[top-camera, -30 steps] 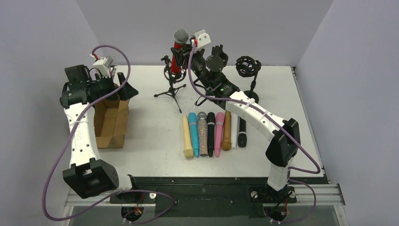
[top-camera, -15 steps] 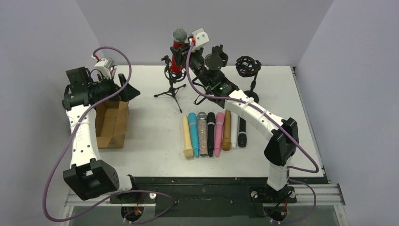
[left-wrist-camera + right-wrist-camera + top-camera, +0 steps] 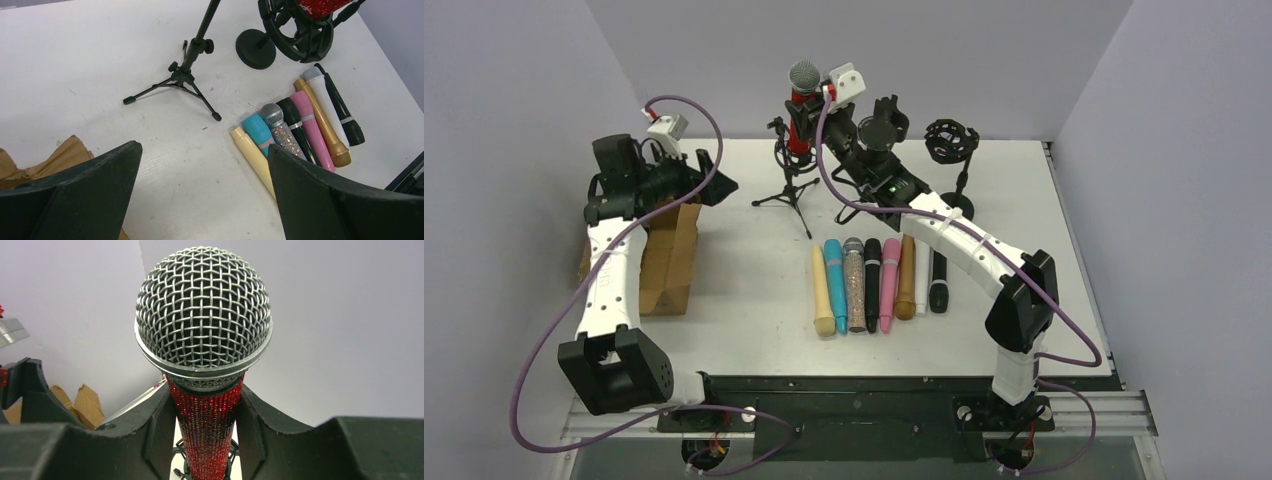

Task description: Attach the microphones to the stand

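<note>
My right gripper (image 3: 812, 112) (image 3: 206, 412) is shut on the red microphone (image 3: 801, 110) (image 3: 204, 335) just below its grey mesh head and holds it upright at the back of the table. The microphone's lower end sits in the black cradle (image 3: 790, 156) (image 3: 299, 31) of the tripod stand (image 3: 790, 192) (image 3: 186, 75). Several more microphones (image 3: 879, 282) (image 3: 300, 125) lie side by side mid-table, from cream on the left to black on the right. To the left of the tripod, my left gripper (image 3: 712, 184) (image 3: 202, 187) hangs open over the table, holding nothing.
A brown cardboard box (image 3: 664, 262) (image 3: 60, 159) stands at the table's left, under my left arm. Two other black stands with cradles (image 3: 951, 140) (image 3: 885, 126) stand at the back right, one on a round base (image 3: 255, 49).
My left arm has swung right and forward, from above the box towards the tripod, jaws still open. The right gripper and the red microphone have barely moved.
</note>
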Controlling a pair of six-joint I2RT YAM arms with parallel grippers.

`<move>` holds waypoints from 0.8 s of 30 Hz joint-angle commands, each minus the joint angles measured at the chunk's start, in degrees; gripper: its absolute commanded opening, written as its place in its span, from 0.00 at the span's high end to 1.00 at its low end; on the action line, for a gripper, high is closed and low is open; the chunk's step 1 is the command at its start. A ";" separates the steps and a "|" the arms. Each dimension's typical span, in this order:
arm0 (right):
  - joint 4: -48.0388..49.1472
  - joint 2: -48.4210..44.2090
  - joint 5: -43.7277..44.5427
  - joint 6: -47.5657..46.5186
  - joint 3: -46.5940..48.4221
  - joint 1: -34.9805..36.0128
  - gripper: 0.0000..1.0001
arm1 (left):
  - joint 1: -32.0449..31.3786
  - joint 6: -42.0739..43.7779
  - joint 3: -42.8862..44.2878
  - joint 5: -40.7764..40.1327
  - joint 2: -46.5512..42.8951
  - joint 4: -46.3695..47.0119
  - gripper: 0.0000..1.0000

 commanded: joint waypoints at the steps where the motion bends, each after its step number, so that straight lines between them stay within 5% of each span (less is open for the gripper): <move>1: -4.35 2.46 2.84 -3.46 -0.89 0.18 1.00 | -2.88 -1.09 -1.34 -3.87 0.64 7.47 0.04; 24: -9.39 5.91 18.11 -9.27 -0.43 4.38 1.00 | -10.92 -1.15 -4.96 -8.12 4.54 14.96 0.04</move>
